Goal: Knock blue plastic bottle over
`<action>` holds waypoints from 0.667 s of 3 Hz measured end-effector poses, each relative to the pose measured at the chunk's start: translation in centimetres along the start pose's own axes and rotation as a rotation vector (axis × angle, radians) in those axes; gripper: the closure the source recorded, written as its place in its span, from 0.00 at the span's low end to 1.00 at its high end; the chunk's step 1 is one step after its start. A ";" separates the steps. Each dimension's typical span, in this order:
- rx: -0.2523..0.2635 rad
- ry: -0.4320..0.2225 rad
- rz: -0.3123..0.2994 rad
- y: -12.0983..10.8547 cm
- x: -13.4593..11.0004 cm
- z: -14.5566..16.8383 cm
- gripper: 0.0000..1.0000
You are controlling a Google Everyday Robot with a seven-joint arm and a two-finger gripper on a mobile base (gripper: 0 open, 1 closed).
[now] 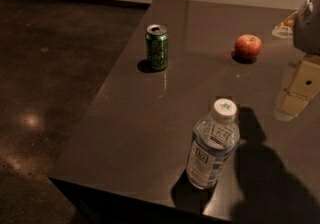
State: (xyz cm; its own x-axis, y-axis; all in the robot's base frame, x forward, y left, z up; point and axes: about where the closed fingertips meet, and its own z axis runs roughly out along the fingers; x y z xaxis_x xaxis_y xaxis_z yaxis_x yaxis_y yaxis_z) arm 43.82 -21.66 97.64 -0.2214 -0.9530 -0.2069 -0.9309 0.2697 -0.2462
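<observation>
My gripper (300,85) hangs at the right edge above the table (130,133), apart from the bottle (212,148), which stands upright near the front edge. The can (157,47) and apple (248,46) sit farther back.

A dark brown table (130,133) with a smooth, faintly reflective top carries three things, all standing apart from one another. The blue plastic bottle (213,144) stands upright near the table's front edge, white cap on. Well beyond the bottle and to its left stands a green drink can (157,47), upright, its top opened. Well beyond the bottle and slightly to its right rests a red apple (248,46). The gripper (294,99) hangs over the tabletop to the right of the bottle, apart from it.
</observation>
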 end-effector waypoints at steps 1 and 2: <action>-0.001 0.000 -0.004 0.0 -0.1 -0.1 0.00; -0.040 -0.026 -0.010 1.2 -0.5 0.0 0.00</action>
State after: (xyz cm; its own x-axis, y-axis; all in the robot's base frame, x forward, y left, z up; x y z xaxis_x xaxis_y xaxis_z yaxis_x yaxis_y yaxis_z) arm 42.81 -20.89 97.39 -0.2049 -0.9516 -0.2290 -0.9439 0.2540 -0.2109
